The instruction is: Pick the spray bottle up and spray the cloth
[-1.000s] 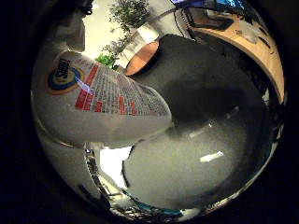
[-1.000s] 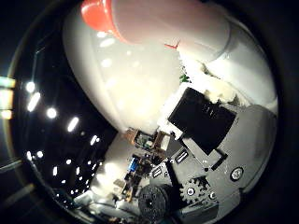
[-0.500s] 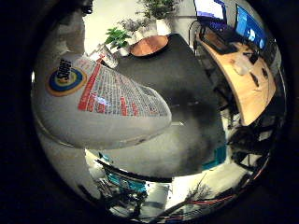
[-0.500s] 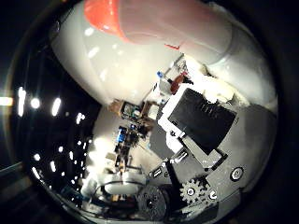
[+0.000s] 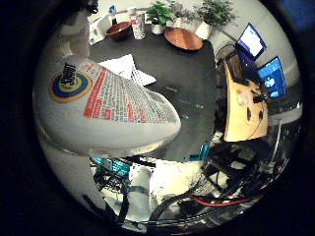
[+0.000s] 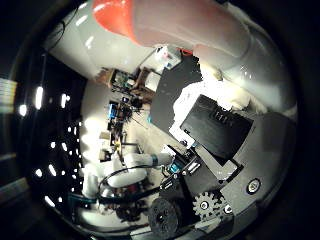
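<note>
- The bottle (image 5: 98, 118) is white with a printed label, and it fills much of the little finger side view, so it lies close against the palm.
- In the thumb side view its red top and pale neck run along one edge, right beside the hand (image 6: 220, 135).
- The hand's black and white parts and a small gear crowd up against the bottle there; the fingers look curled round it, though their tips are hidden.
- The bottle is off the table (image 5: 192, 98), a dark surface seen beyond it.
- The cloth (image 5: 129, 69), white and checked, lies flat on the table, partly hidden behind the bottle's edge.
- At the table's far side stand a brown bowl (image 5: 119, 30), a round wooden board (image 5: 183, 38) and potted plants (image 5: 160, 14).
- A wooden desk (image 5: 241, 113) with lit screens (image 5: 263, 61) stands beside the table.
- Another white robot arm (image 6: 135, 165) stands on the floor in the thumb side view, well apart from the bottle.
</note>
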Robot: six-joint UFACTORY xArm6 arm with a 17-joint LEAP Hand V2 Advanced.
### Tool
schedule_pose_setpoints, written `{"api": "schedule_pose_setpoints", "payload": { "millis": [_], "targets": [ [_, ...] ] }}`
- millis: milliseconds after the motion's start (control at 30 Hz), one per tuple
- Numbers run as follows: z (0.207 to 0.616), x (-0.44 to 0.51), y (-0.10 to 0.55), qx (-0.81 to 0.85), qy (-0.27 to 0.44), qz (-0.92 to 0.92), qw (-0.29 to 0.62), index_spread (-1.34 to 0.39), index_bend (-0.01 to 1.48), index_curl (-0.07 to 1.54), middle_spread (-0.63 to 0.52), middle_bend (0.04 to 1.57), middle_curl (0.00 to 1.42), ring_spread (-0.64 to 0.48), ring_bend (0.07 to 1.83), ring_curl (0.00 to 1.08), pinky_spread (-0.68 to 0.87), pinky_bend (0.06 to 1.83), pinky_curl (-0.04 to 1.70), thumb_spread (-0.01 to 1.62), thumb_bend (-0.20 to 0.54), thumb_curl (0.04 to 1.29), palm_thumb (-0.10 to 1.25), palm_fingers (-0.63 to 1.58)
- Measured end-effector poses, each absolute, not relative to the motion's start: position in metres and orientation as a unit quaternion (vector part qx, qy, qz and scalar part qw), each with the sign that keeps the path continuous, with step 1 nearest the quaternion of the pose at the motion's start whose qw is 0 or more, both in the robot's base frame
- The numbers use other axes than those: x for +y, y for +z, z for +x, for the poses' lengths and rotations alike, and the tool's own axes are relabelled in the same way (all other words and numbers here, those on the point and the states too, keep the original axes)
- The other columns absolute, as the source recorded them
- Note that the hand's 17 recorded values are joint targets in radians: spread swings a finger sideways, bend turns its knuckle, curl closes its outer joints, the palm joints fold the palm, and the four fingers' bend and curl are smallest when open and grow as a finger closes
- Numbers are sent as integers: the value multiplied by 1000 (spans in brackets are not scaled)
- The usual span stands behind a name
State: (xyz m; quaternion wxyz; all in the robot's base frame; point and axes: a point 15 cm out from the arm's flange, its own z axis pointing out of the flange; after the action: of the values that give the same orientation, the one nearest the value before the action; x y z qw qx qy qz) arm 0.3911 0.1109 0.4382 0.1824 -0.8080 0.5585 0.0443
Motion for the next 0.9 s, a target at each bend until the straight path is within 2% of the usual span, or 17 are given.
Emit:
{"api": "schedule_pose_setpoints", "payload": {
  "millis": [133,367,567,733,900],
  "targets": [
    [410,131,429,560,39,-816,142,-267,1150,629,-188,1319,656,-207,1426,555,-317,1273,605,735,-14,1076,996,1248],
    [453,149,377,580,52,-810,61,-267,1150,629,-188,1319,655,-207,1426,556,-318,1270,610,759,-13,1072,987,1249],
    [463,156,337,581,70,-811,13,-267,1150,628,-188,1319,655,-207,1425,556,-319,1268,613,776,-15,1069,982,1249],
    [463,146,355,585,59,-808,26,-267,1150,628,-188,1319,655,-206,1421,553,-319,1267,615,796,-14,1066,972,1249],
    [451,127,416,590,26,-804,66,-269,1147,629,-187,1321,655,-206,1424,553,-319,1267,617,804,-14,1060,966,1247]
  ]
}}
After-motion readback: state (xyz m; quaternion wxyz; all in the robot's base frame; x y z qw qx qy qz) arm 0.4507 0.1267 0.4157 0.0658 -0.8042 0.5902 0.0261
